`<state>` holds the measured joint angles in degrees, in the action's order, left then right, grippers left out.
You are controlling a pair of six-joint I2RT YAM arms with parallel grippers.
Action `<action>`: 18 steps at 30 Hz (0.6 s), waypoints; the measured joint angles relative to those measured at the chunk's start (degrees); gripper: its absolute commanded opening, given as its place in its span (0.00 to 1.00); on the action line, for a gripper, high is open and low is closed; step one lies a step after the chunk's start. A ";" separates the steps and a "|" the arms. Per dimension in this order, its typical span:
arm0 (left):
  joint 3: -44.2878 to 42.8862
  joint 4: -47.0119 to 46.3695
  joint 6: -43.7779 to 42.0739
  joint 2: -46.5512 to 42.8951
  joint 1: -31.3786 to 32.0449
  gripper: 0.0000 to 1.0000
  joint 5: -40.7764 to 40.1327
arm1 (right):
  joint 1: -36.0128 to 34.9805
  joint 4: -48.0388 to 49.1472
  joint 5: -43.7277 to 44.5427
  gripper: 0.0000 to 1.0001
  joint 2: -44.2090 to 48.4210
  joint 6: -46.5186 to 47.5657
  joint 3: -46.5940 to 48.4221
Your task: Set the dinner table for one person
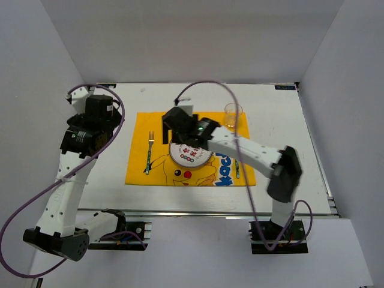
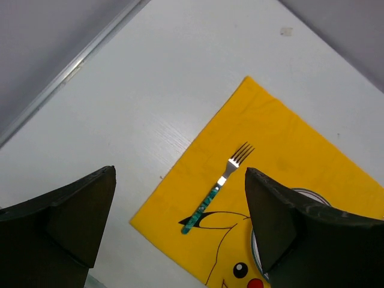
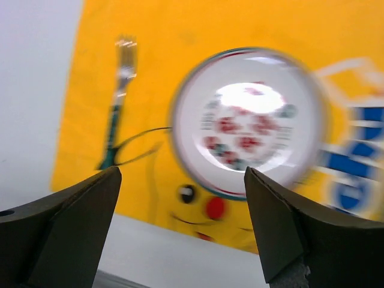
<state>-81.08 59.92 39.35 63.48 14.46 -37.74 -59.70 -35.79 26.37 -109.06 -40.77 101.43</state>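
Above the white worktop (image 1: 282, 150), left of the yellow placemat (image 1: 141, 129), our left gripper (image 2: 180, 192) hangs with jaws wide and empty near the fork (image 2: 219, 183). Our right gripper (image 3: 183, 180), jaws likewise spread on nothing, hovers over the plate (image 3: 249, 120). We judge a careless pull-back could shove the plate or clip the glass (image 1: 233, 114). Only the overhead view shows that glass; the left wrist view shows the fork sharpest.

Yellow placemat (image 1: 137, 163), fork (image 1: 149, 153), patterned plate (image 1: 191, 158), clear glass (image 1: 233, 115)
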 measured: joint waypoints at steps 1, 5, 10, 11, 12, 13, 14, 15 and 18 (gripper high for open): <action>-1.70 -0.02 -1.53 0.09 0.26 0.98 0.22 | 0.24 -2.03 3.69 0.89 4.42 1.55 -1.97; -4.07 1.11 -6.23 -0.83 0.76 0.98 1.92 | 1.57 -13.81 16.46 0.89 21.94 3.32 -9.75; -4.48 4.83 -10.01 -5.29 0.28 0.98 3.58 | 1.84 -25.29 21.18 0.89 42.53 3.76 -19.10; -5.29 6.34 -10.51 -6.56 0.28 0.98 3.74 | 1.79 -26.77 21.20 0.89 47.45 3.96 -20.33; -6.19 7.41 -10.86 -7.72 0.28 0.98 3.78 | 1.79 -28.02 21.33 0.89 51.87 4.22 -20.74; -7.15 8.33 -11.10 -8.70 0.28 0.98 3.89 | 1.79 -28.76 21.46 0.89 55.49 4.59 -20.76; -8.09 9.29 -11.39 -9.81 0.28 0.98 3.96 | 1.79 -29.14 21.73 0.89 59.41 5.09 -20.76; -8.61 9.99 -11.54 -10.91 0.28 0.98 4.02 | 1.84 -29.70 22.29 0.89 62.90 5.51 -20.72; -8.15 12.28 -11.52 -14.49 0.35 0.98 3.89 | 1.97 -31.93 23.52 0.89 68.96 6.71 -20.65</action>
<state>-89.23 72.20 27.83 48.99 14.81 -33.85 -57.74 -67.72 49.89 -40.10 -34.06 80.77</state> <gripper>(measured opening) 0.980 0.891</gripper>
